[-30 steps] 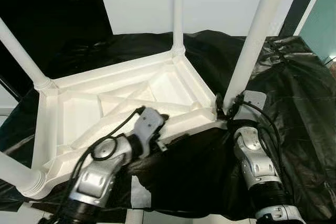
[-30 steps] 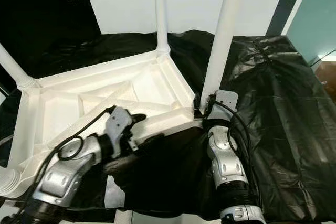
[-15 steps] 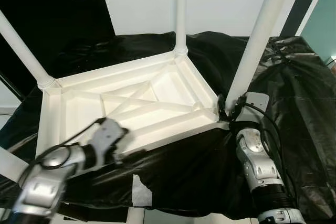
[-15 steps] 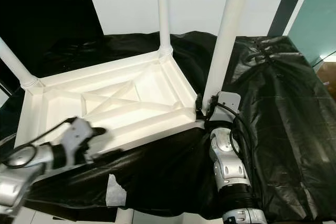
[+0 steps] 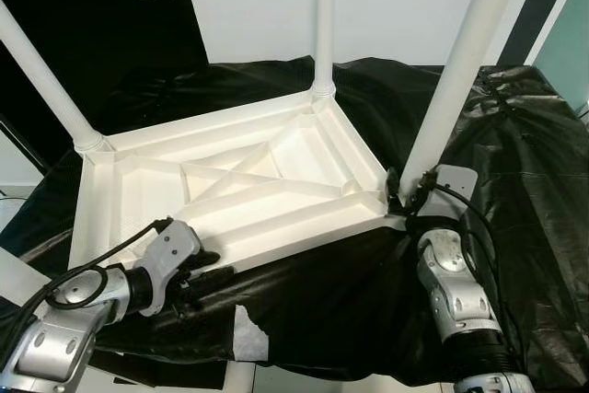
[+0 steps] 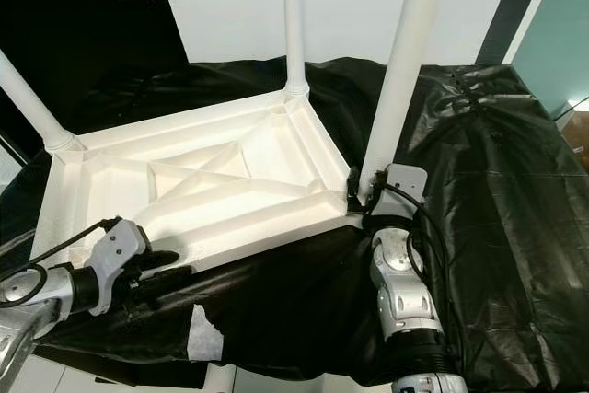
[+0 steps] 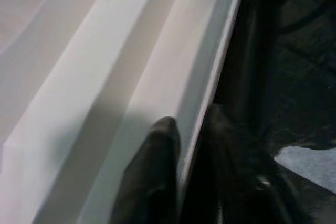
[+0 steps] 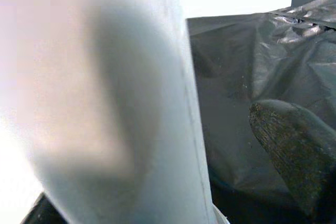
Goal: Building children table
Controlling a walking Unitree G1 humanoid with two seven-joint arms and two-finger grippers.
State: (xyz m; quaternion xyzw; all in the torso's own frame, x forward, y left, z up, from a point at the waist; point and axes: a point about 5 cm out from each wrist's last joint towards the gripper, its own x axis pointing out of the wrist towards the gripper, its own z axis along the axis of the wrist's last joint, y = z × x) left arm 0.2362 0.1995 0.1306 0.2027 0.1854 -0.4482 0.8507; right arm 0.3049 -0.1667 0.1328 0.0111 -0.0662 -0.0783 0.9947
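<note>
Though upside down, white ribbed table top (image 5: 239, 195), legs (image 5: 460, 71) up.

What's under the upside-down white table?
A black sheet lies under the table, spreading out around it. Whatever the sheet covers is hidden.

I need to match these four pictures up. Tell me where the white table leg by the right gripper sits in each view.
Left eye view: the white leg rises from the upturned tabletop's near right corner, the right gripper at its base.
Right eye view: same leg, right of centre.
Left wrist view: not in it; the tabletop's edge runs between that gripper's fingers.
Right wrist view: the leg, close and blurred.
Shared landmark: the black plastic sheet.
</note>
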